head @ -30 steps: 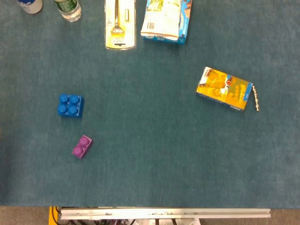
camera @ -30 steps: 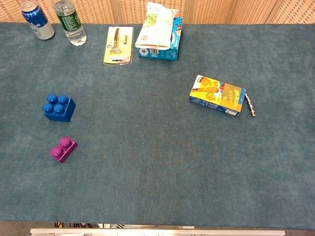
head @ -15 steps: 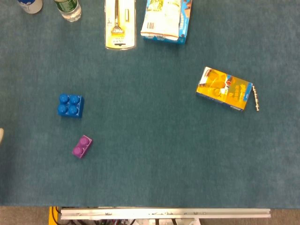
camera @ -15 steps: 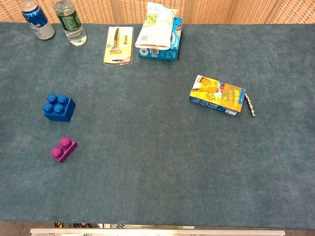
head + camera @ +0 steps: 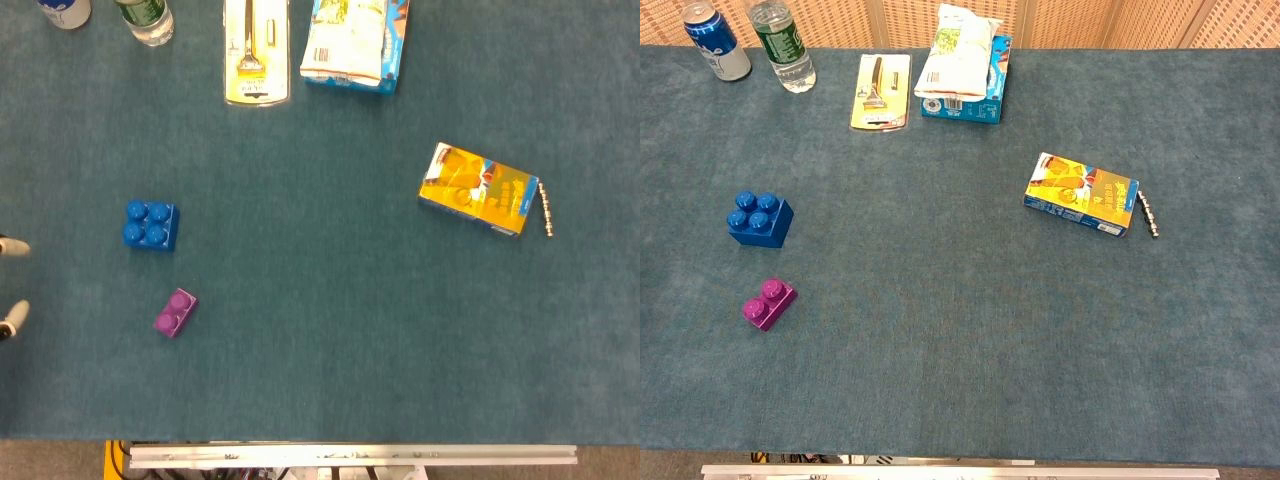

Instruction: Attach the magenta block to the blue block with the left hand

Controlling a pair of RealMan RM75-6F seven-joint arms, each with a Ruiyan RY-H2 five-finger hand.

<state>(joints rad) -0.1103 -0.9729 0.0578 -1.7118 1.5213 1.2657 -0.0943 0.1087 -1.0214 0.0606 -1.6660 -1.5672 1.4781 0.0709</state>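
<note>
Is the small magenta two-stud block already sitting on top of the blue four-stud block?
No, in the chest view the small magenta two-stud block lies on the teal table cloth, apart from the blue four-stud block.

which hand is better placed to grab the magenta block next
Left. Its fingers show at the head view's left edge, on the side where the magenta block and blue block lie. The right hand is not in view.
</note>
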